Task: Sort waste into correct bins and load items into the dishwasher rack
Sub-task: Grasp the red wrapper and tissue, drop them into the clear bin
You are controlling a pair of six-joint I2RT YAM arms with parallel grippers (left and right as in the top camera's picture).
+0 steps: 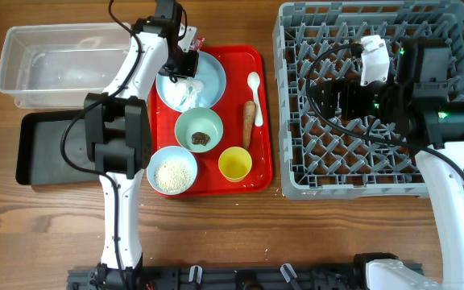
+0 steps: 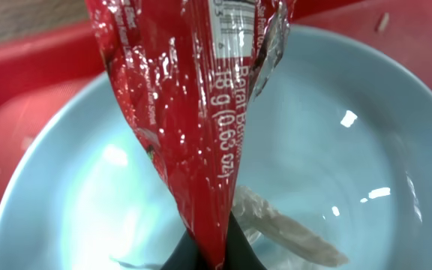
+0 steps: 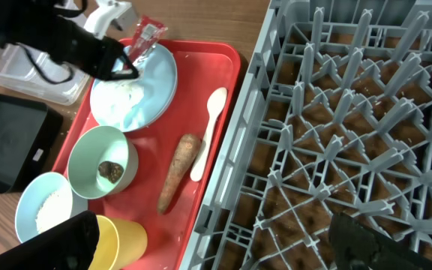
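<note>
Left jaws are pinched tight on the red wrapper, held over the plate. Looks like light, crinkly, slippery foil, so I'd grip one end firmly. Right jaws gape wide, empty.

Left arm and right arm: white link shells, black joint housings, looped black cables. Green indicator lights on right-arm housings over the dishwasher rack.

Left tool closed (right tool wide)
</note>
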